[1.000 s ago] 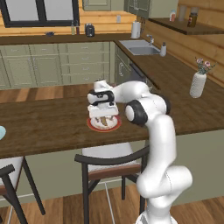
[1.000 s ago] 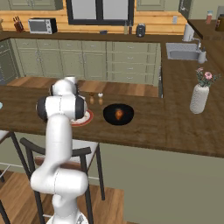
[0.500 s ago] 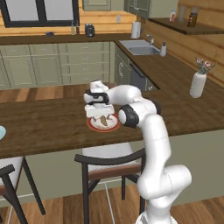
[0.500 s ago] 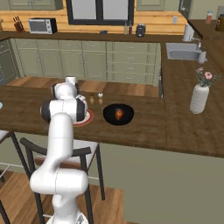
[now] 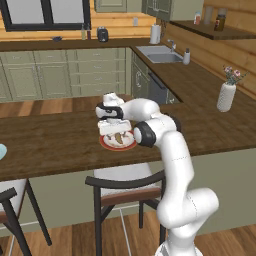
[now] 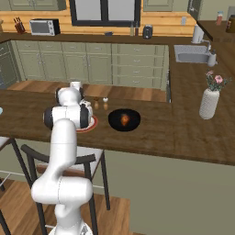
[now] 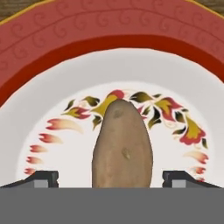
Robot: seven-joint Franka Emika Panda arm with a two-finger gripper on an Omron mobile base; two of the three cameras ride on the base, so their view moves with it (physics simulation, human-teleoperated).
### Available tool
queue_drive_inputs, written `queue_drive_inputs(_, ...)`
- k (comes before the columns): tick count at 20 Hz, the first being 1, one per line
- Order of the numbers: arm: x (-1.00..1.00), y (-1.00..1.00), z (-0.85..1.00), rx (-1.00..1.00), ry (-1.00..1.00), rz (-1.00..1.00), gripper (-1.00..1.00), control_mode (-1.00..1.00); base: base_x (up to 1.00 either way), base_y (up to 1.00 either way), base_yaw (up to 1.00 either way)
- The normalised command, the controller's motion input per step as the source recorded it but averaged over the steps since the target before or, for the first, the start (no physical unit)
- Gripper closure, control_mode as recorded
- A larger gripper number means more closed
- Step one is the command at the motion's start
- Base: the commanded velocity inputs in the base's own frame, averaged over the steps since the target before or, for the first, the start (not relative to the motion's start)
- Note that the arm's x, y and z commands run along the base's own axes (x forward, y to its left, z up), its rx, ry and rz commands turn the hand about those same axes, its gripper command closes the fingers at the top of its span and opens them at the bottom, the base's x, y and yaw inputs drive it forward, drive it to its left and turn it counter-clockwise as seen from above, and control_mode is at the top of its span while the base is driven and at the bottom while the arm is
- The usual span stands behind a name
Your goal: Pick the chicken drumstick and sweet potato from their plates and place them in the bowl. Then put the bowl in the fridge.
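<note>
- The sweet potato [image 7: 122, 146] lies on the red-rimmed plate [image 7: 109, 57], between the fingers [image 7: 43, 179].
- The fingers stand wide apart, gripping nothing.
- The black bowl [image 6: 124, 120] sits beside the plate on the tabletop [image 6: 183, 133].

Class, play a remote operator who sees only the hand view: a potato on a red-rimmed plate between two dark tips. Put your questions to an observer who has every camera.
Operator: Where does this plate sit?
Observer: The red-rimmed plate lies on a dark wooden counter, in front of a chair.
Operator: Where is the bowl?
Observer: In the right base view the black bowl stands on the same counter, beside the plate, clear of it.
Operator: Is the bowl empty?
Observer: No; a small reddish-brown piece, seemingly the chicken drumstick, lies inside.
Operator: Is my claw shut on the sweet potato?
Observer: The claw is open, a tip on either side of it.
</note>
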Motion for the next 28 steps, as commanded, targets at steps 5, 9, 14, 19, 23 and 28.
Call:
queue_drive_inputs(5,-0.06,-0.11,-0.01,0.0,0.0,0.0,1.0,-1.0,0.0,0.0,0.0)
queue_drive_inputs(9,-0.14,-0.68,0.23,0.0,-0.01,0.0,1.0,-1.0,0.0,0.0,0.0)
queue_drive_inputs(14,-0.16,-0.7,0.99,0.0,0.0,0.0,1.0,-1.0,0.0,0.0,0.0)
queue_drive_inputs(19,-0.01,-0.9,0.65,0.0,0.01,0.0,1.0,-1.0,0.0,0.0,0.0)
queue_drive_inputs(23,0.0,-1.0,0.0,0.01,0.01,0.0,1.0,-1.0,0.0,0.0,0.0)
queue_drive_inputs(28,0.02,-1.0,-0.08,0.05,0.01,0.0,1.0,-1.0,0.0,0.0,0.0)
